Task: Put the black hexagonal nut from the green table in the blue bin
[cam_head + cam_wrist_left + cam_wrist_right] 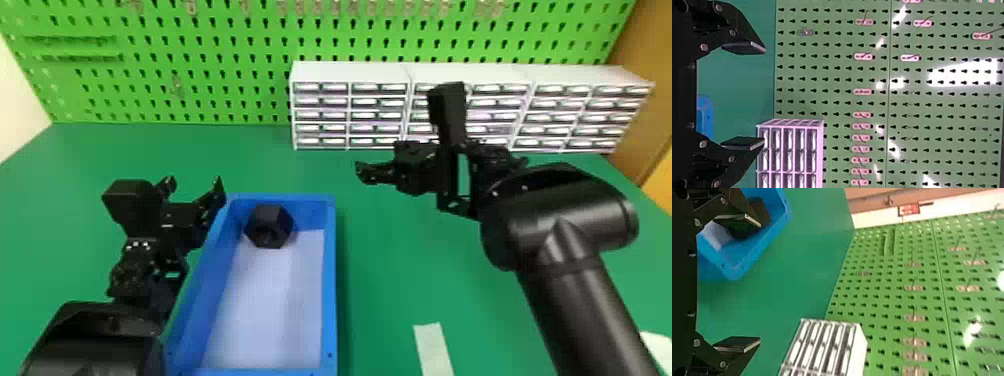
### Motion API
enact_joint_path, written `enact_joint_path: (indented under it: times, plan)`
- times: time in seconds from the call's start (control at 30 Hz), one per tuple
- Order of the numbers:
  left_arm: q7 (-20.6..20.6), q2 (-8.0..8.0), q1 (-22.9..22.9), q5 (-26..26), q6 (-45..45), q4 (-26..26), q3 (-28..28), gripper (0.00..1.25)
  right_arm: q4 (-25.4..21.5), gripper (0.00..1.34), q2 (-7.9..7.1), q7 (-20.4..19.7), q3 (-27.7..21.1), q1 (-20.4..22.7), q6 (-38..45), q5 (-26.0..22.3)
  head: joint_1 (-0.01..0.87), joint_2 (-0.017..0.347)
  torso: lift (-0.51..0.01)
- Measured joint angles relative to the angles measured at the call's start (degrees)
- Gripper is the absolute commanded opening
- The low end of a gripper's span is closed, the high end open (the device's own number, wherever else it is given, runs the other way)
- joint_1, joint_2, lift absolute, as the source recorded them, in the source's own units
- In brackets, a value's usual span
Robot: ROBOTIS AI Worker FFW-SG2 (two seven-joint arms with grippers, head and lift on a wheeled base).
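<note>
In the head view, the black hexagonal nut lies inside the blue bin, at its far end on the pale bottom. My left gripper is at the bin's left edge, left of the nut, fingers apart with nothing between them. My right gripper is beyond the bin's far right corner, above the table. In the left wrist view the left gripper is open. The right wrist view shows the right gripper open and empty, with the blue bin beyond one finger and the nut partly behind it.
White drawer cabinets stand at the back right against the green pegboard. A pale strip lies on the green table right of the bin, near the front. A white object is at the right edge.
</note>
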Motion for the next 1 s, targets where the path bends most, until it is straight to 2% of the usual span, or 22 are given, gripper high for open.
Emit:
enact_joint_path:
  times: [0.13,0.6,1.0]
  plan:
    - [0.0,0.00,0.0,0.0,0.0,-0.1,0.0,0.81,0.0,1.08,0.35,-0.4,-2.4,1.1,-2.0,0.9,0.686,0.052,-0.097]
    - [0.0,0.00,-0.3,0.0,0.0,-0.3,-0.2,0.81,0.1,1.08,1.72,-6.2,-8.8,5.7,-9.7,1.4,0.686,0.052,-0.097]
    - [0.0,0.00,-0.6,-0.1,0.0,-0.3,-0.2,0.81,0.0,1.08,2.75,-15.4,-12.2,10.4,-19.8,0.7,0.686,0.052,-0.097]
